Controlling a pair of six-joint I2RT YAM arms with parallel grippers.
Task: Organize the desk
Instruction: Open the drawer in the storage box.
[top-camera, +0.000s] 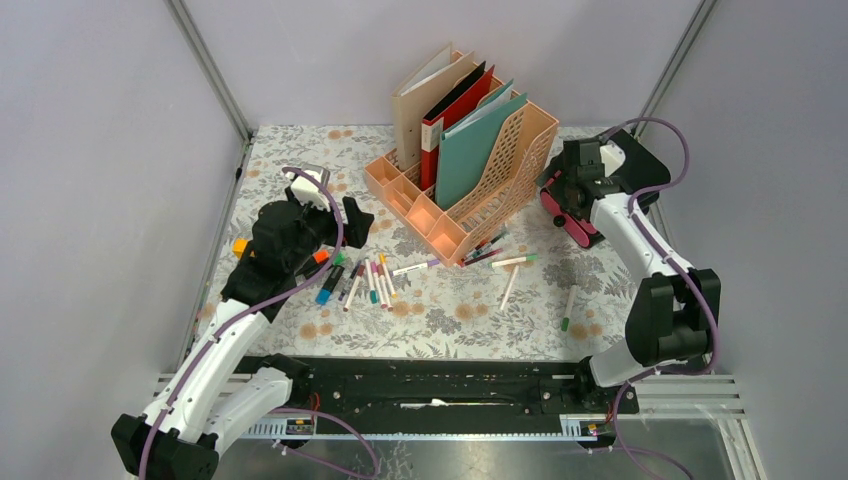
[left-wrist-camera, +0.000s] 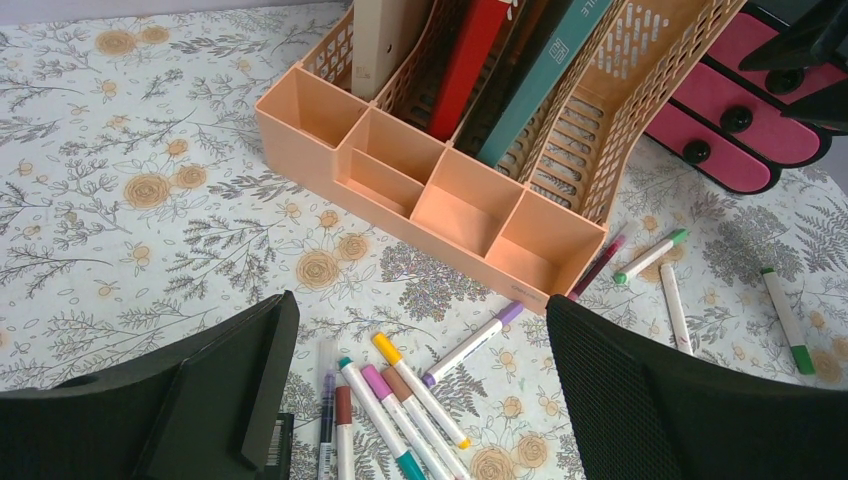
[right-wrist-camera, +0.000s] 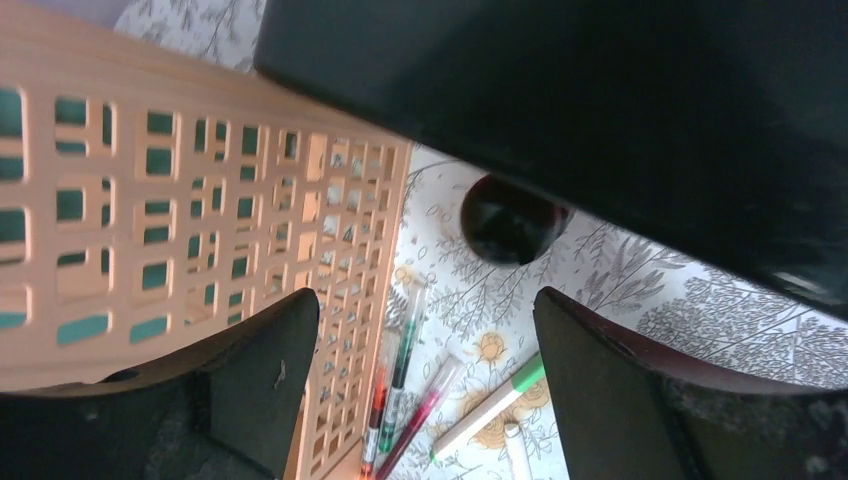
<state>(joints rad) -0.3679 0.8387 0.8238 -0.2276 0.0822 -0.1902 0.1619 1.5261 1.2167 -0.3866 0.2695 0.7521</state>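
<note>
Bright, even light (right wrist view blurred up close).

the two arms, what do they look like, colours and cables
Both the left arm and right arm have white tube-like links joined by chunky black joints. A thin purple cable trails along each. The jaws are broad, flat and black.

Peach file rack (top-camera: 522, 148) with folders (top-camera: 478, 150); loose markers (top-camera: 372, 281); pink-and-black object (left-wrist-camera: 703, 127).

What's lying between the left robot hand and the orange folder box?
Loose markers lie on the flowery desk between the open left gripper and the peach rack. The left wrist view shows this best.
</note>
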